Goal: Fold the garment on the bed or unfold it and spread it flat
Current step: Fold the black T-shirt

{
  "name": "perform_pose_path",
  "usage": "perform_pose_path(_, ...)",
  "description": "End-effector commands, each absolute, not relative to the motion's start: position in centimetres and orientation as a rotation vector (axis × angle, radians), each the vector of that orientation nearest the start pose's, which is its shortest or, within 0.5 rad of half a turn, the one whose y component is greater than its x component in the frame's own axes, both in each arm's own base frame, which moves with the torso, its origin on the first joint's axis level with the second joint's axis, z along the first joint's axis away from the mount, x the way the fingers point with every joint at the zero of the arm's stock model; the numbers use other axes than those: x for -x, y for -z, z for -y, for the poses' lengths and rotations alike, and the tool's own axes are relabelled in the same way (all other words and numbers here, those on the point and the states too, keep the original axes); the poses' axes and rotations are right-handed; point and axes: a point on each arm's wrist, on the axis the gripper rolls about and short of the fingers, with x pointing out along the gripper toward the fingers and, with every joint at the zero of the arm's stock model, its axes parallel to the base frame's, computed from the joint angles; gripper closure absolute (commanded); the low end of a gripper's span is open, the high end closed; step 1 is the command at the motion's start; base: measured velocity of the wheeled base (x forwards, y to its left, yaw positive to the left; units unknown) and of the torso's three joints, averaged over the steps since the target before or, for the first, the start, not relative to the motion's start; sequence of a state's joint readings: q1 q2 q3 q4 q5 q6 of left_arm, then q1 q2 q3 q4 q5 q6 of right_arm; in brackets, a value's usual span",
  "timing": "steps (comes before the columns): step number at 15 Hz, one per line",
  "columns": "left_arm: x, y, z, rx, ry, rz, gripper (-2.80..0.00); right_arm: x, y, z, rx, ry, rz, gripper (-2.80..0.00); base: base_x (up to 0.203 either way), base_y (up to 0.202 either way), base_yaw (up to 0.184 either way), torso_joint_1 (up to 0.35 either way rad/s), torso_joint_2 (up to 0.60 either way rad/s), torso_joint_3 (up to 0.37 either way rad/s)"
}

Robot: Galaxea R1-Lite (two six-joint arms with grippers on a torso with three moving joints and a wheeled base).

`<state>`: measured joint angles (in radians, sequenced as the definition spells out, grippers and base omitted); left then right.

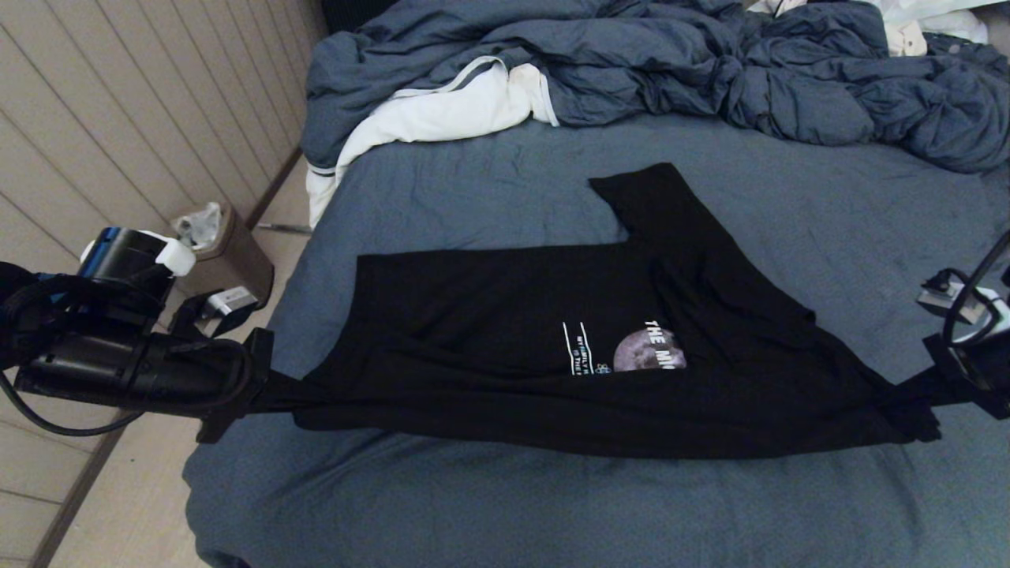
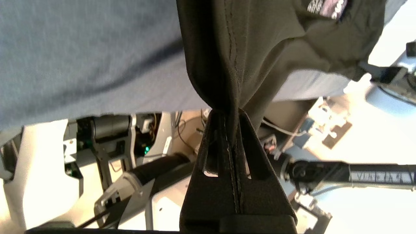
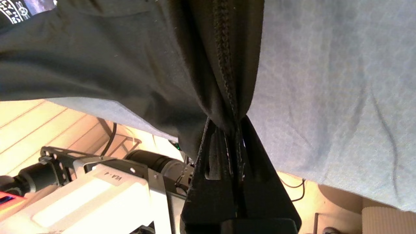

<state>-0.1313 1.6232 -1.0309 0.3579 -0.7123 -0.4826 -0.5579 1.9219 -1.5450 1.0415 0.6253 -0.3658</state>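
Note:
The garment, a black T-shirt with a grey moon print and white lettering, is stretched sideways above the blue-grey bed. Its far part and one sleeve rest on the sheet. My left gripper is shut on the shirt's left corner, just inside the bed's left edge. My right gripper is shut on the opposite corner at the right. In the left wrist view the black cloth bunches into the shut left gripper. The right wrist view has the shirt's hem pinched in the shut right gripper.
A rumpled blue-grey duvet and a white cloth with grey trim lie at the head of the bed. A brown bin stands on the floor by the wall, left of the bed.

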Motion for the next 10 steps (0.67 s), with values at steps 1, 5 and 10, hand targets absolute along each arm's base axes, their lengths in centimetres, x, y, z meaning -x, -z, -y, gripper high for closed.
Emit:
perform_pose_path(1,-25.08,-18.3,4.79,0.703,0.546,-1.129,0.0,-26.53,-18.99,15.13,-0.477,-0.266,-1.131,0.0,0.0,0.0,0.0,0.0,0.0,0.0)
perform_pose_path(5,-24.76,-18.19,4.71,0.705,0.541,-1.132,0.0,-26.02,-18.27,15.45,-0.506,-0.255,-1.152,0.0,0.0,0.0,0.0,0.0,0.0,0.0)
perform_pose_path(10,-24.68,-18.42,4.62,0.677,0.56,-1.115,0.0,-25.83,-18.36,15.64,-0.47,-0.205,-1.183,0.0,0.0,0.0,0.0,0.0,0.0,0.0)
